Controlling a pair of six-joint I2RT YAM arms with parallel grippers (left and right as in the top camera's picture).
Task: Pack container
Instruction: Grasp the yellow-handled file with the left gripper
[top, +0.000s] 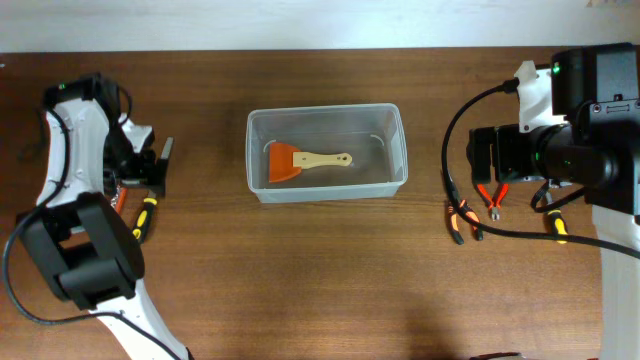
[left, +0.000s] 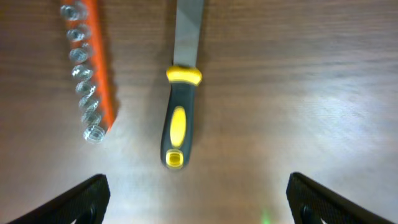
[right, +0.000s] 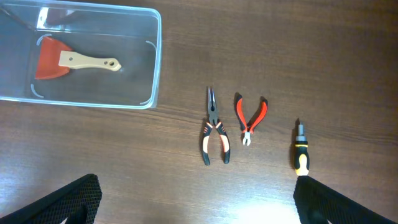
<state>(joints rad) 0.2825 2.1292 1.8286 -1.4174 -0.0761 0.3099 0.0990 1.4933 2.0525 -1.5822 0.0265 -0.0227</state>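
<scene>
— Since you're looking down from above, where is the container (top: 256, 150) sitting?

— In the middle of the bench (top: 330, 290), between the two arms and well apart from both. It's clear plastic with rounded corners and a rim all round. An orange scraper (top: 300, 160) with a pale wooden handle lies flat inside.

— How would it handle, do you reckon?

— Light, I'd say, and fairly stiff. Walls that thin probably flex, though, and they look slick. I'd pinch the rim over a short wall rather than squeeze the sides. Being see-through, its edges may be hard to judge.

— And the left wrist view?

— There's no container in it. The left tool (left: 199, 202) hangs spread wide with nothing between its fingers, above a yellow-handled blade (left: 177, 124). A socket rail (left: 93, 68), orange, lies just beside that, not touching it.

— The right wrist?

— The right tool (right: 199, 199) is spread wide too, and empty. The container shows at the upper left with the scraper in it. To its right, on the bare bench, lie pliers (right: 213, 134), red cutters (right: 250, 119) and a small screwdriver (right: 301, 152), each apart from the others.

— Any writing?

— None I can read on anything. A pale patch at the container's far corner could be a label or just glare. I can't tell which.
</scene>
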